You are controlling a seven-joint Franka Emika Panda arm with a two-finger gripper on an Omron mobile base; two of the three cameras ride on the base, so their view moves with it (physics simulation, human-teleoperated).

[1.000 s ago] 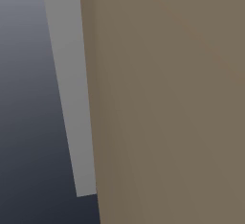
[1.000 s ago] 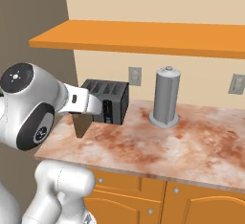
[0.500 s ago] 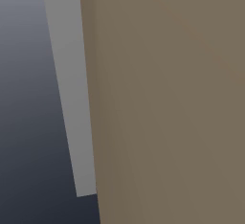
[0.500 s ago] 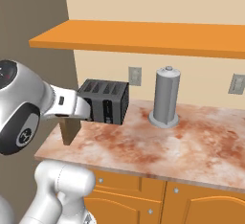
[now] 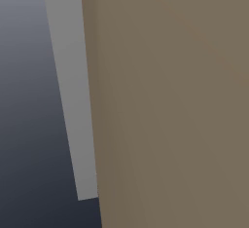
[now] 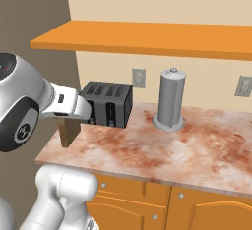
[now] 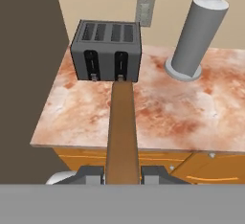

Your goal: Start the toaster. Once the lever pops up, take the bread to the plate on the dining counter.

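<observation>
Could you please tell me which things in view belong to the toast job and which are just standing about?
Job in hand:
- bread, gripped in the end effector
- toaster

Just standing about:
- grey canister
- wall outlet
- shelf
- counter under the toaster

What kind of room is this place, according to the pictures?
Most likely a kitchen: a black toaster stands on a marbled stone counter over orange cabinets, with wall outlets behind it.
</observation>
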